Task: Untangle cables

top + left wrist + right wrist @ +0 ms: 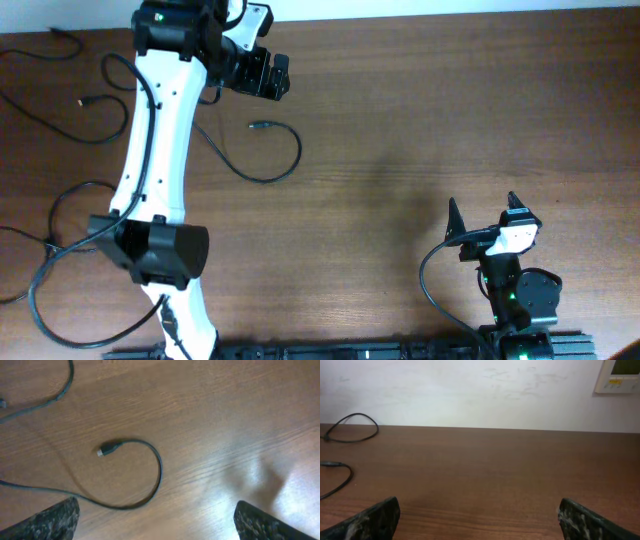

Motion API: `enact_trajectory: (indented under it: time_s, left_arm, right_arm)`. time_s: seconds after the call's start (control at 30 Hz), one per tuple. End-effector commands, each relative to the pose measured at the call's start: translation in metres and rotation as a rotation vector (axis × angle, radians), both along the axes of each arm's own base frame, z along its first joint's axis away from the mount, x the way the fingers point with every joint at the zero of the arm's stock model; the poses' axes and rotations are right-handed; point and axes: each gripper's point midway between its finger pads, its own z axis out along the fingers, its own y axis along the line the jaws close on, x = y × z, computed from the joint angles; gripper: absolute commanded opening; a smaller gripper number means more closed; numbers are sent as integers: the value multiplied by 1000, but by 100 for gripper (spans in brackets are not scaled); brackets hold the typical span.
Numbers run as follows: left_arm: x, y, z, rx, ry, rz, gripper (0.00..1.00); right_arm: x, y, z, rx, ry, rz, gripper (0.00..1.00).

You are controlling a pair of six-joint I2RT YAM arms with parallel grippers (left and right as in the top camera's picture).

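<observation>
Thin black cables lie as separate loose loops on the left of the wooden table. One cable (270,160) curls in a hook with its plug end (256,126) free; it also shows in the left wrist view (155,477) with its plug (105,450). Another cable (60,120) lies at the far left, and one (60,215) loops near the left arm's base. My left gripper (262,74) is open and empty above the table, just beyond the hooked cable. My right gripper (485,218) is open and empty at the lower right, far from the cables.
The white left arm (155,130) stretches across the left cables. The right arm's own thicker black wire (430,285) curves beside its base. In the right wrist view a white wall with a wall panel (617,375) stands beyond the table's far edge.
</observation>
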Motion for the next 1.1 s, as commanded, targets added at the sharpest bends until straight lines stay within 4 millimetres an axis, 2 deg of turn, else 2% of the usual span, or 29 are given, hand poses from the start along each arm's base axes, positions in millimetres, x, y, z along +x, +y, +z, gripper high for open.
enact_trajectory:
  time_s: [0.0, 0.07, 0.1, 0.2, 0.23, 0.3, 0.4, 0.5, 0.57, 0.63, 0.67, 0.73, 0.87, 0.97, 1.07]
  left_arm:
    - [-28, 3, 24, -12, -121, -20, 99]
    - [-43, 7, 23, -24, -197, -18, 99]
    - [-62, 10, 21, -34, -245, -17, 99]
    - [-145, 27, 11, -42, -289, -17, 99]
    - [-175, 34, 17, -50, -351, -17, 99]
    - [-216, 47, 27, -39, -484, -13, 99]
    - [-255, 70, 43, -6, -676, 55, 99]
    - [-277, 75, 52, -26, -775, 64, 99]
    - [-278, 76, 45, -24, -774, 65, 99]
    - [-276, 78, 28, -11, -744, 76, 99]
    - [-270, 81, 5, 4, -710, 94, 99]
    - [-254, 85, -16, 17, -715, 127, 99]
    - [-217, 93, -37, -16, -863, 187, 99]
    - [-208, 96, -48, -36, -998, 194, 99]
    - [-203, 97, -48, -47, -1153, 193, 99]
  right_arm:
    - [0, -4, -3, 9, 3, -22, 98]
    - [0, -4, -3, 9, 3, -22, 98]
    - [0, -4, -3, 9, 3, -22, 98]
    - [0, -4, -3, 9, 3, -22, 98]
    - [0, -4, -3, 9, 3, -22, 98]
    - [0, -4, -3, 9, 3, -22, 98]
    - [0, -4, -3, 9, 3, -22, 98]
    - [0, -4, -3, 9, 3, -22, 98]
    - [0, -4, -3, 9, 3, -22, 98]
    - [0, -4, -3, 9, 3, -22, 98]
    - [0, -4, -3, 9, 3, -22, 98]
    - [0, -4, -3, 9, 3, -22, 98]
    - [0, -4, -3, 9, 3, -22, 98]
    - [0, -4, -3, 9, 3, -22, 98]
    - [0, -4, -3, 9, 3, -22, 98]
